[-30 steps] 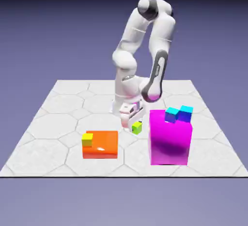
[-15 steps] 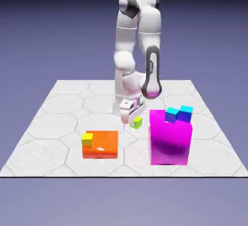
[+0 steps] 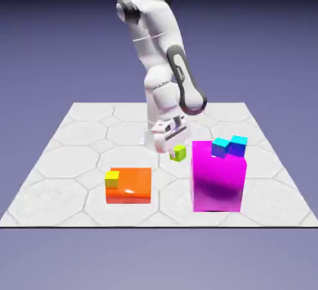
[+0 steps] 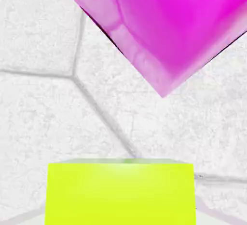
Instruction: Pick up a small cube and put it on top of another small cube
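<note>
The tiny lime-green small cube [image 3: 179, 153] hangs a little above the table, held under my gripper [image 3: 177, 148], which is shut on it. In the hand view the small cube [image 4: 120, 191] fills the bottom middle and hides both fingertips. A brighter yellow small cube [image 3: 112, 179] sits on the left end of the low orange block [image 3: 130, 185], to the exterior view's left of my gripper. The tall magenta block [image 3: 218, 177] stands just to the exterior view's right of the held cube, and its corner [image 4: 164, 31] shows at the top of the hand view.
Two small blue cubes, a cyan cube [image 3: 220, 146] and a blue cube [image 3: 238, 145], rest on top of the magenta block at its far edge. The white hexagon-tiled table [image 3: 68, 152] spreads around the blocks.
My gripper closed on the lime-green cube and lifted it off the table. The arm's upper links swung toward the exterior view's left.
</note>
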